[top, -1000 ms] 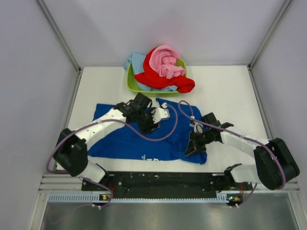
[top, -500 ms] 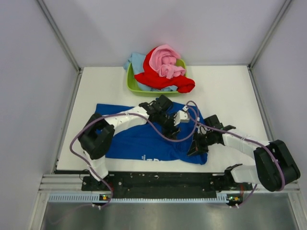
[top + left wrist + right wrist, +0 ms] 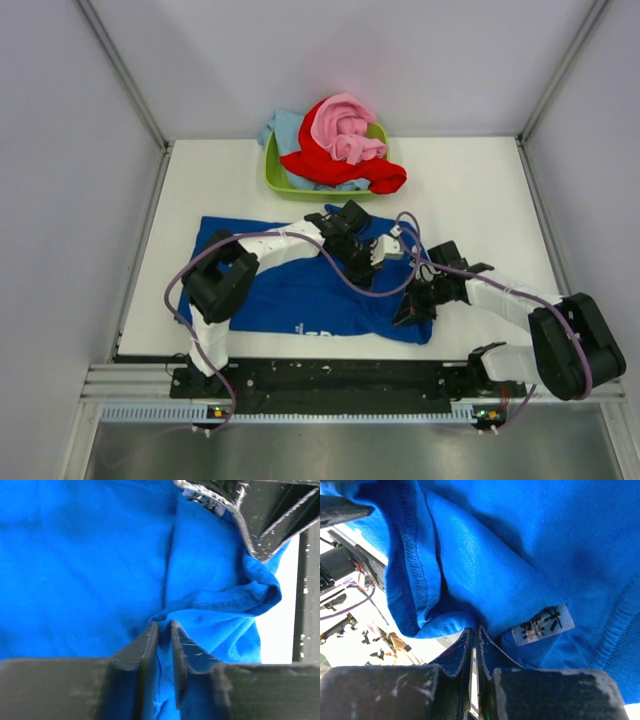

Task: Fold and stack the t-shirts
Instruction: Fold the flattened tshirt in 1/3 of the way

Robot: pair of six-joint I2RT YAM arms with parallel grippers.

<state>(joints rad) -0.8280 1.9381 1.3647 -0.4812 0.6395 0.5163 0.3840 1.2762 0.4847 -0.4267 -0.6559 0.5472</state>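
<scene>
A lime green plastic tub [image 3: 272, 175] sits at the far middle of a white table [image 3: 470, 190], close to its back edge. Pale grey walls [image 3: 340, 50] close the table in on 3 sides, with 2 metal strips [image 3: 120, 70] running up the back corners. A ribbed aluminium rail [image 3: 130, 382] spans the near edge, carrying a long black plate [image 3: 340, 375].

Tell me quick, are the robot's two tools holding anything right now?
Left tool: closed, pinching the blue t-shirt.
Right tool: closed, gripping the same blue t-shirt.
</scene>
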